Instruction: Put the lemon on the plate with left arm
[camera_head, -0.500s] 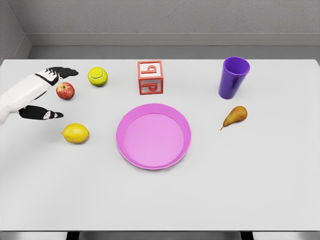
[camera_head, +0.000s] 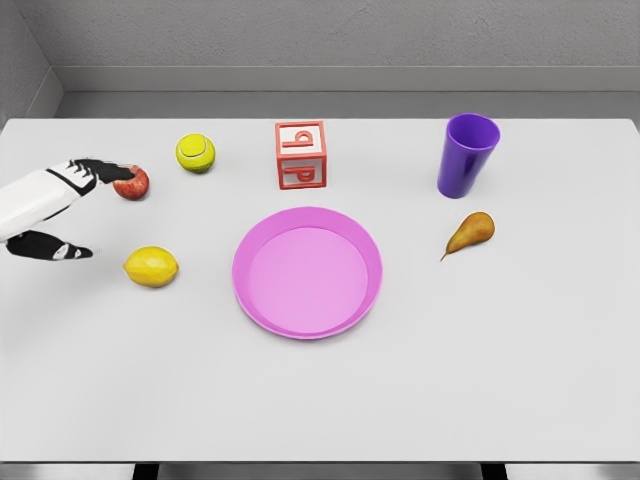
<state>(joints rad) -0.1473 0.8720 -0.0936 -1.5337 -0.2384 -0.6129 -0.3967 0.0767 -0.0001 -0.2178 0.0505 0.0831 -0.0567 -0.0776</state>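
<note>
Yellow lemon: on table, left of pink plate, ungrasped. Left hand: spread, empty, just left of lemon, fingers over apple. Grasp, carry and placement all outstanding.

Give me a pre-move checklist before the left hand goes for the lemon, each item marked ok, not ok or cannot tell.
1. Left hand empty, fingers spread: ok.
2. Lemon lies free on the table, nothing touching it: ok.
3. Hand lined up on the lemon: not ok; it sits to the lemon's left, fingertips over the apple.
4. Apple clear of the fingers: cannot tell; they overlap it in the head view.
5. Plate empty and ready to receive: ok.
6. Path from lemon to plate free of the tennis ball and block: ok; both stand farther back.
</note>
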